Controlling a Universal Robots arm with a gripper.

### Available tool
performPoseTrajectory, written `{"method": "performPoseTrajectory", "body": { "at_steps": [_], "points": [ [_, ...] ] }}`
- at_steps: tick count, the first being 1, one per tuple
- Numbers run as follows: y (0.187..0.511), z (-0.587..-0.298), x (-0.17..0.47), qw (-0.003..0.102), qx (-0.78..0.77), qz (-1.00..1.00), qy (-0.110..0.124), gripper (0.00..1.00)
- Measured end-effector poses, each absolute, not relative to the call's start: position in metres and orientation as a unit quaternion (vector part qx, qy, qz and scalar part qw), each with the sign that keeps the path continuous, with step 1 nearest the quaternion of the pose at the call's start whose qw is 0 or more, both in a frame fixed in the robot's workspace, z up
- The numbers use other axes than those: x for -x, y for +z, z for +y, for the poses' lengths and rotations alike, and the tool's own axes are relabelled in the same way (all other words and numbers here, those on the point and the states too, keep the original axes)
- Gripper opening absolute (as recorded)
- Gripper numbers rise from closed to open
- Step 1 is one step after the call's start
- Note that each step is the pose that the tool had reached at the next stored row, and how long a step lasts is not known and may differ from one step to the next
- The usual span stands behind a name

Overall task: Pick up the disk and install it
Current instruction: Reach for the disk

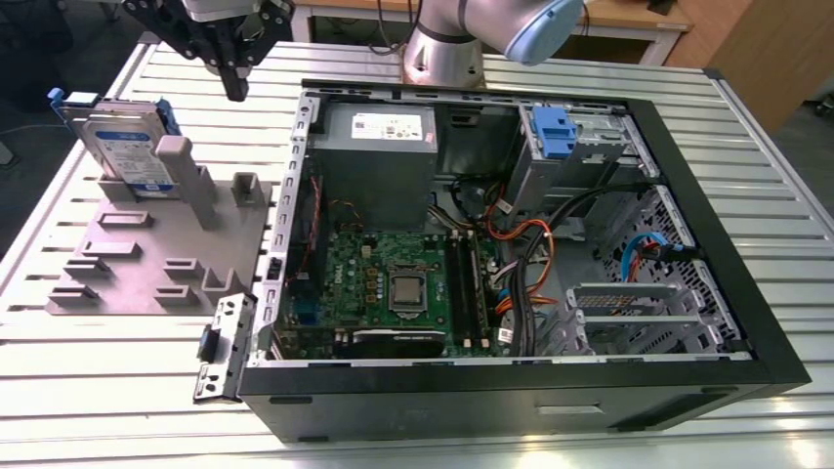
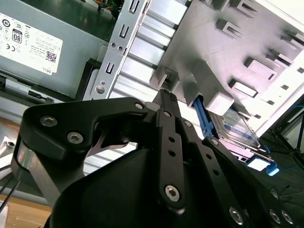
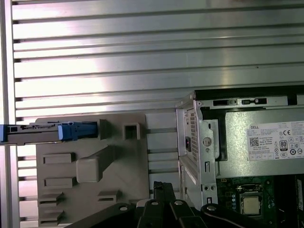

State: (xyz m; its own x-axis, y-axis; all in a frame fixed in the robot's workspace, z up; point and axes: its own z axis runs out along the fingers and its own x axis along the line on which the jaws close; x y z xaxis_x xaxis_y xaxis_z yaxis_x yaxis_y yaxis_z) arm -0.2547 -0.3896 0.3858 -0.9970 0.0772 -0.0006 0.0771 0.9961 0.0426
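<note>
You are looking at jaws that are pressing shut on nothing, tips together and pointing down. They are hanging off the arm point(image 1: 485, 29) above the bench point(image 1: 104, 391), touching nothing.

The disk point(image 1: 124, 147) is sitting below the jaws and off toward the exterior view's left, near them but clearly apart. It is standing on edge in the end of the grey holder point(image 1: 144, 264) nearest the jaws, with its label facing out and its blue frame showing along the top. In the second wrist view the disk point(image 2: 235, 126) is showing just past the jaw tips, behind a post of the holder point(image 2: 213, 47). In the first wrist view you are seeing the disk point(image 3: 47, 132) edge-on as a thin blue-framed strip at the holder's point(image 3: 95, 190) edge.

On the other side of the jaws, toward the exterior view's right, the open case point(image 1: 729, 293) is lying on the bench. Its power supply point(image 1: 378, 156) is the part nearest the jaws. Beyond the supply, well away from the jaws, a bay point(image 1: 587, 147) is carrying a blue latch point(image 1: 554, 127).
</note>
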Motion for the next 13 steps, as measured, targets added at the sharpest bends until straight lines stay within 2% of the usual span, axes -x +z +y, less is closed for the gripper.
{"method": "performPoseTrajectory", "body": {
  "at_steps": [13],
  "points": [
    [0.3855, -0.3894, 0.2629, 0.001, -0.039, 0.999, 0.021, 0.11]
  ]
}}
